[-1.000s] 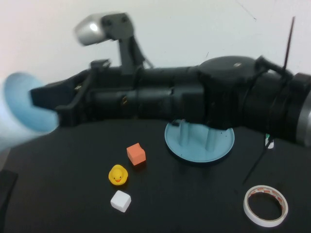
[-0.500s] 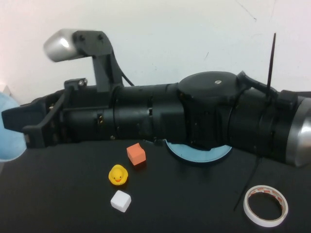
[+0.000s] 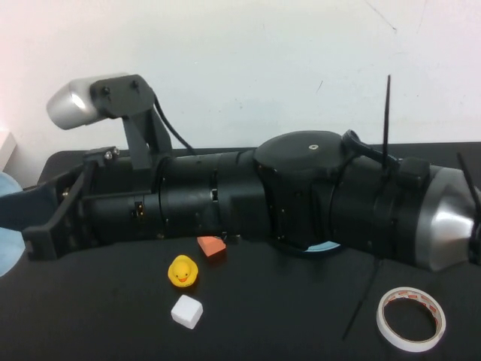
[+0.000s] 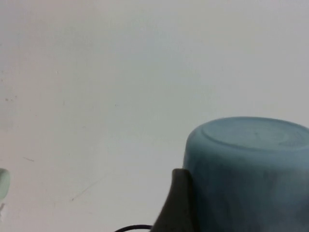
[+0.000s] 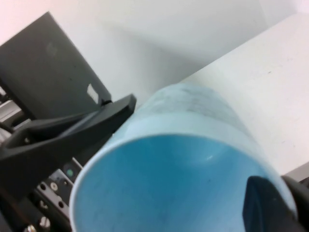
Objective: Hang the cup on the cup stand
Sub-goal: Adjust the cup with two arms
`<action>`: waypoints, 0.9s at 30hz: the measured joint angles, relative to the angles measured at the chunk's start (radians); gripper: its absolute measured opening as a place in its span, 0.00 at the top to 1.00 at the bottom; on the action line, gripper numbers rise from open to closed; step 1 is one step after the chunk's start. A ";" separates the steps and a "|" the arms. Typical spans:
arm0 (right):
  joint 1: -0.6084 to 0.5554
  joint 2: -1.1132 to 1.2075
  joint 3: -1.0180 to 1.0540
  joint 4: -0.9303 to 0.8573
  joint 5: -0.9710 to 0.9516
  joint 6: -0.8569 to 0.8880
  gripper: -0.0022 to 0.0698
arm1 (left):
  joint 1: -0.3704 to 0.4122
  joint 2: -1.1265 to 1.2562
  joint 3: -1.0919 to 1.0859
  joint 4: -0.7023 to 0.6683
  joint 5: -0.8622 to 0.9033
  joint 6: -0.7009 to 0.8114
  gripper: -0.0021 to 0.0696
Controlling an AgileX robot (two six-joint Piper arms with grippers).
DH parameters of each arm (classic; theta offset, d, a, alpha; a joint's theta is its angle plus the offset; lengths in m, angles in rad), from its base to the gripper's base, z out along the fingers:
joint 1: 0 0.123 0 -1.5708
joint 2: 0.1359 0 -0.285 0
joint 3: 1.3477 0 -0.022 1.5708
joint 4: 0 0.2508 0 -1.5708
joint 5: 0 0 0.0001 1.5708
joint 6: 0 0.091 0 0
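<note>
The light blue cup [image 3: 7, 252] shows only as a sliver at the far left edge in the high view. My right arm stretches across the table to it, and my right gripper [image 3: 30, 226] is there. In the right wrist view, my right gripper [image 5: 280, 193] is shut on the rim of the cup [image 5: 169, 183], one finger inside and one outside. My left gripper [image 4: 246, 212] is open and holds nothing, with the base of the cup [image 4: 246, 164] close in front of it. The cup stand [image 3: 325, 247] is almost wholly hidden behind my right arm.
A yellow duck [image 3: 183, 271], an orange cube [image 3: 212, 246] and a white cube [image 3: 186, 310] lie at the table's front left. A tape roll [image 3: 410, 317] lies at the front right. A black cable tie [image 3: 388, 113] sticks up from the right arm.
My right arm has swung left and lower in the high view, now covering the cup stand. The cup has moved with it to the left edge.
</note>
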State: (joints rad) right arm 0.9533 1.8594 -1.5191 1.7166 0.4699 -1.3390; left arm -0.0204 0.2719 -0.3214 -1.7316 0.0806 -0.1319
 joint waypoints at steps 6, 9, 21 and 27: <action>0.000 0.004 0.000 0.006 0.016 0.007 0.94 | 0.002 0.000 0.002 0.002 0.011 0.049 0.19; 0.000 0.011 0.000 0.006 0.038 0.002 0.94 | 0.002 0.000 0.002 0.000 0.031 0.053 0.12; 0.017 0.013 0.000 -0.010 0.107 -0.026 0.94 | 0.002 0.000 0.002 0.000 0.096 0.052 0.01; 0.011 0.013 0.000 -0.011 0.092 -0.051 0.94 | 0.002 0.000 0.002 0.000 0.099 0.186 0.08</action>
State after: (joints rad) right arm 0.9648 1.8725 -1.5191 1.7054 0.5620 -1.3896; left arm -0.0180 0.2719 -0.3193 -1.7319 0.1800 0.0539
